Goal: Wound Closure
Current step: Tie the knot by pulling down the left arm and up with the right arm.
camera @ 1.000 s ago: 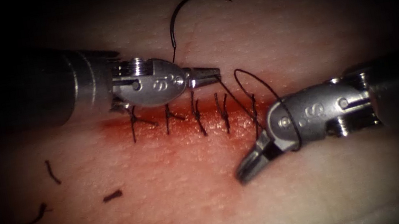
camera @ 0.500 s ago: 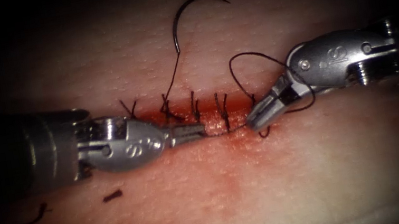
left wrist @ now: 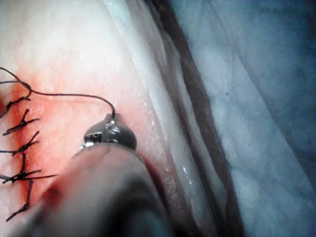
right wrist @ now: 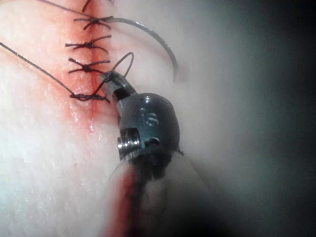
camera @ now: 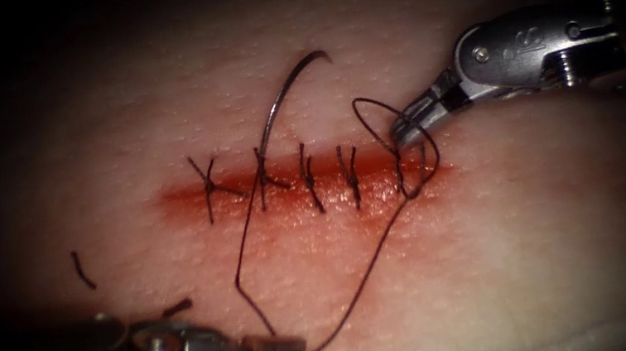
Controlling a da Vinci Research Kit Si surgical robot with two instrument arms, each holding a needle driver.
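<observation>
Stitches (camera: pixel 310 180) cross the cut (camera: pixel 299 190) in a row, five that I can count from the endoscope, so most of the closing looks done. The last stitch, at the right end of the cut, is still loose, with open loops of thread (camera: pixel 363 276) around it, so I think its knot is not yet tight. The curved needle (camera: pixel 291 91) lies flat on the tissue (camera: pixel 510 253), just above the cut. No tool holds it and it is not in the tissue. The left tool (camera: pixel 295 350) sits well below the cut, pinched shut on the thread, which runs from it up to the last stitch. The right tool (camera: pixel 402 129) is just above the right end of the cut, with a thread loop around its tip. I cannot tell if it is open or closed. Red fluid (camera: pixel 272 232) stains the skin along the cut. Small cut thread ends (camera: pixel 82 269) lie left of the cut.

From the left wrist, the left tool (left wrist: pixel 111 121) grips the thread (left wrist: pixel 69 95), which runs back to the end of the stitch row (left wrist: pixel 22 148).

From the right wrist, the right tool (right wrist: pixel 111 79) rests right beside the last stitch (right wrist: pixel 86 97). A small loop of thread (right wrist: pixel 126 61) stands at its tip. The needle (right wrist: pixel 158 42) lies loose on the tissue near the other stitches.
</observation>
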